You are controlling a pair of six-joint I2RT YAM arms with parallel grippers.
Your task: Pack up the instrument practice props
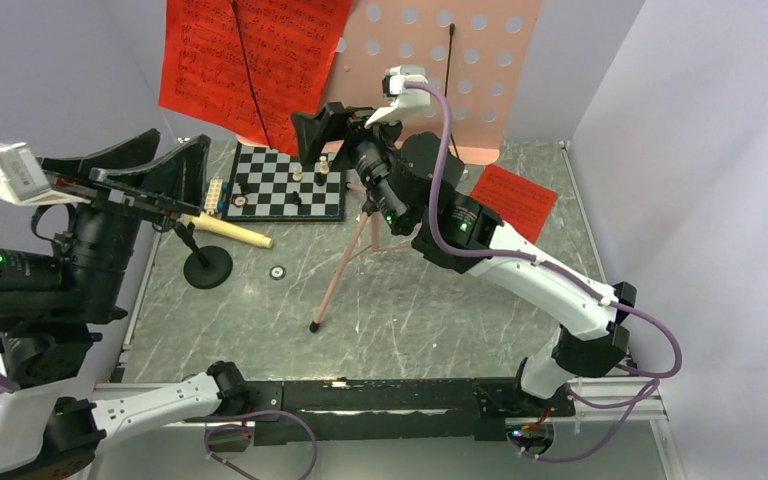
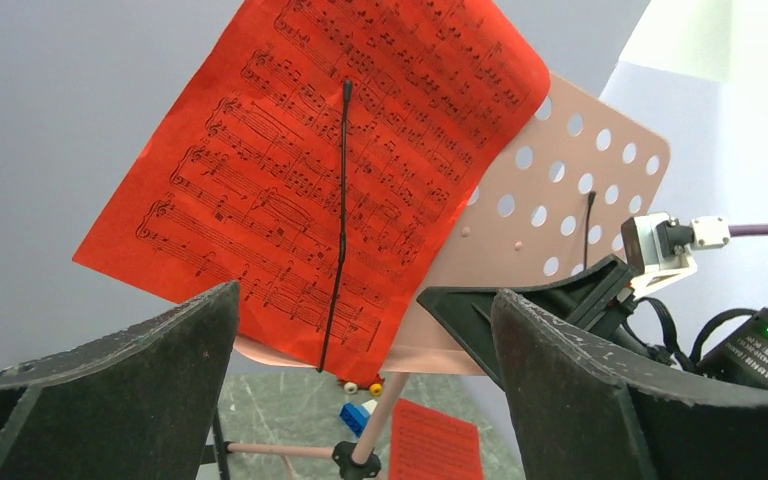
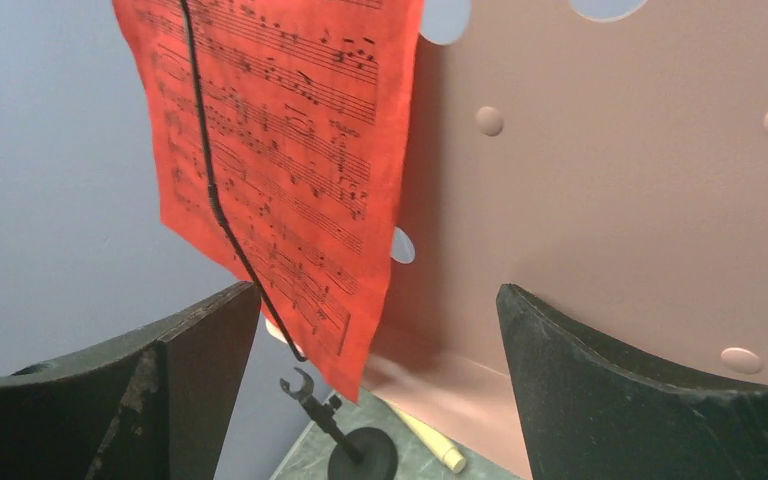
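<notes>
The pink perforated music stand (image 1: 460,60) stands at the back on its tripod leg (image 1: 335,270). One red sheet-music page (image 1: 250,60) hangs on it under a black wire clip. A second red page (image 1: 513,197) lies on the table to the right. The cream microphone (image 1: 232,231) lies beside its black round-base stand (image 1: 208,268), whose clip (image 3: 300,385) is empty. My right gripper (image 1: 322,130) is open and empty at the desk's lower edge (image 3: 610,200), next to the hanging page (image 3: 280,150). My left gripper (image 1: 155,165) is open and empty, raised at the left and facing the page (image 2: 330,170).
A black-and-white chessboard (image 1: 290,185) with pieces sits under the music stand. Small toy bricks (image 2: 358,415) lie by the stand's pole. A small dark ring (image 1: 277,271) lies on the grey table. Grey walls close in on the left, back and right.
</notes>
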